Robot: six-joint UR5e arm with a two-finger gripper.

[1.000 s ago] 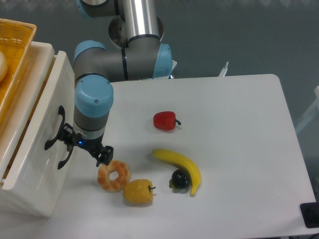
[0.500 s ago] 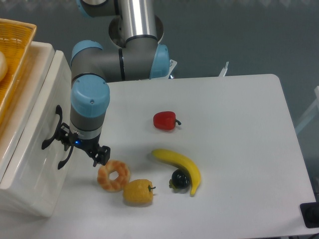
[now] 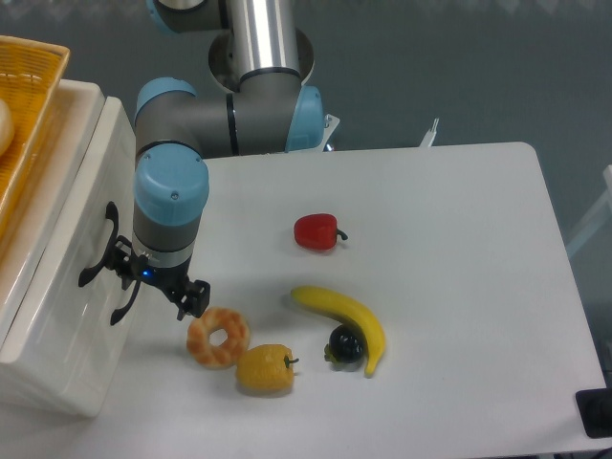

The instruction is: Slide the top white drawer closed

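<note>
Honestly, glossy white plastic top drawer [image 3: 67, 287] w/ curved black handle [image 3: 107, 258] sits at the desk's left edge. Two-finger gripper [image 3: 153, 284] spread open against its front, gripping nothing. Imo push square, avoid the glazed doughnut [image 3: 218, 337].
</note>
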